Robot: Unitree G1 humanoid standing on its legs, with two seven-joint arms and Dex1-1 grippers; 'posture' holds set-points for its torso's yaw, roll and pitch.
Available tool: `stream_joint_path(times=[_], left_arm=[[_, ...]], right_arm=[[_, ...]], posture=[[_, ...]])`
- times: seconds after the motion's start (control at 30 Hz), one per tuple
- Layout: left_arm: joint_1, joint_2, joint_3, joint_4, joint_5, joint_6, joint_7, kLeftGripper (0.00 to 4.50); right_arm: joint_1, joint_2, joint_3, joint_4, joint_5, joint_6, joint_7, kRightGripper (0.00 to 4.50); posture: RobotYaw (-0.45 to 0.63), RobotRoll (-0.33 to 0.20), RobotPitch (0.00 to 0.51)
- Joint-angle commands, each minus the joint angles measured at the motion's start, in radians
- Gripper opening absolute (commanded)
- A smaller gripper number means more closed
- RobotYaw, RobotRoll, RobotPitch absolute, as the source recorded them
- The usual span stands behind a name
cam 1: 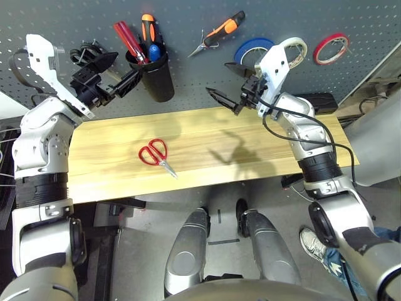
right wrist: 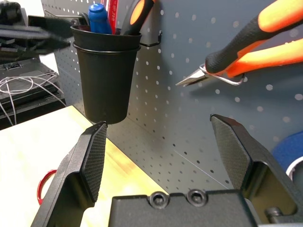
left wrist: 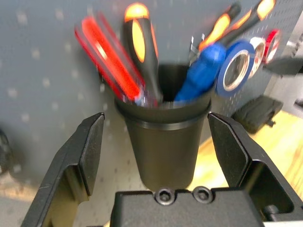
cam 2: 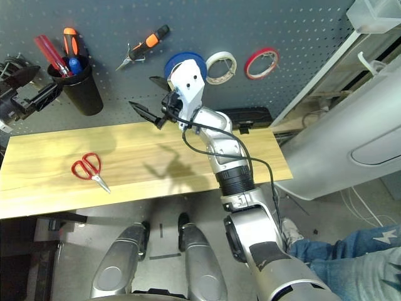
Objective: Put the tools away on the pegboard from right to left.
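The red-handled scissors [cam 1: 154, 153] lie flat on the wooden table [cam 1: 250, 135], left of the middle. On the pegboard [cam 1: 188, 15] hang the orange-and-black pliers [cam 1: 222, 29] and the blue tape ring [cam 1: 249, 49]. The small blue-handled screwdriver [cam 1: 153, 50] stands in the black cup [cam 1: 158, 76]. My left gripper [left wrist: 156, 118] is open and empty just left of the cup, pointing at it. My right gripper [cam 1: 220, 81] is open and empty in front of the pegboard, below the pliers and left of the blue tape ring.
A white tape roll [cam 1: 294, 47] and a red tape roll [cam 1: 331, 48] hang right of the blue ring. Red and orange-black screwdrivers [cam 1: 139, 34] share the cup. Black-handled scissors [cam 1: 93, 55] hang at the far left. A black box [cam 1: 322, 100] sits at the table's back right.
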Motion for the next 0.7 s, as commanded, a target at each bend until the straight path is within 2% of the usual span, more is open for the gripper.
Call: stream_joint_path(times=[0.03,0.37,0.53,0.7], left_arm=[[0.071,0.006,-0.002,-0.006,0.012,0.046,-0.011,4.46],[0.208,0.002,-0.019,-0.029,0.017,0.13,-0.022,4.46],[0.27,-0.008,-0.067,-0.003,0.087,0.12,-0.005,4.46],[0.272,-0.015,-0.111,0.068,0.199,0.098,0.071,4.46]], right_arm=[[0.016,-0.003,0.002,0.003,-0.006,0.006,0.005,4.5],[0.038,-0.006,0.017,-0.003,-0.01,0.055,0.011,4.5],[0.044,0.001,0.022,0.002,-0.016,0.088,-0.001,4.5],[0.057,0.004,0.031,0.0,-0.024,0.103,-0.004,4.5]], posture=[[0.14,0.0,0.249],[0.13,0.0,0.266],[0.12,0.0,0.273],[0.12,0.0,0.278]])
